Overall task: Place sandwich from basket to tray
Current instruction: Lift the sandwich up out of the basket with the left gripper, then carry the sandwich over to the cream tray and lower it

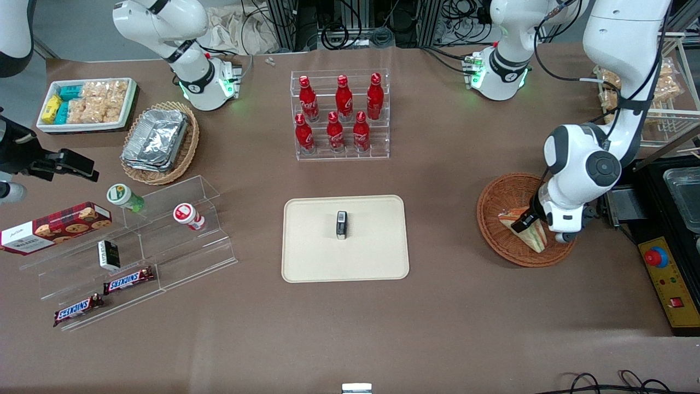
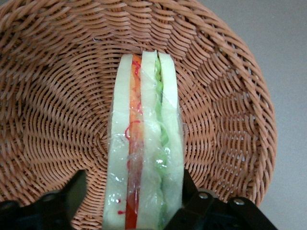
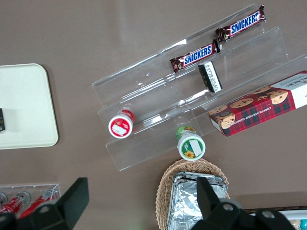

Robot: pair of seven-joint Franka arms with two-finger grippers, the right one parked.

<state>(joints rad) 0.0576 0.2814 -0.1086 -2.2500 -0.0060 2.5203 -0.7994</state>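
The sandwich (image 1: 535, 237) (image 2: 144, 129) is a plastic-wrapped wedge standing on edge in the reddish-brown wicker basket (image 1: 502, 198) (image 2: 57, 96) toward the working arm's end of the table. My left gripper (image 1: 526, 223) (image 2: 132, 203) is down in the basket, open, straddling the sandwich's wide end. One finger (image 2: 192, 196) rests against the green-layer side. The other finger (image 2: 76, 191) stands apart from the bread with a gap of wicker between. The cream tray (image 1: 311, 246) (image 3: 24, 105) lies at the table's middle.
A small black object (image 1: 342, 225) lies on the tray. A clear rack of red bottles (image 1: 340, 115) stands farther from the camera than the tray. A control box with a red button (image 1: 664, 279) sits beside the basket at the table's edge.
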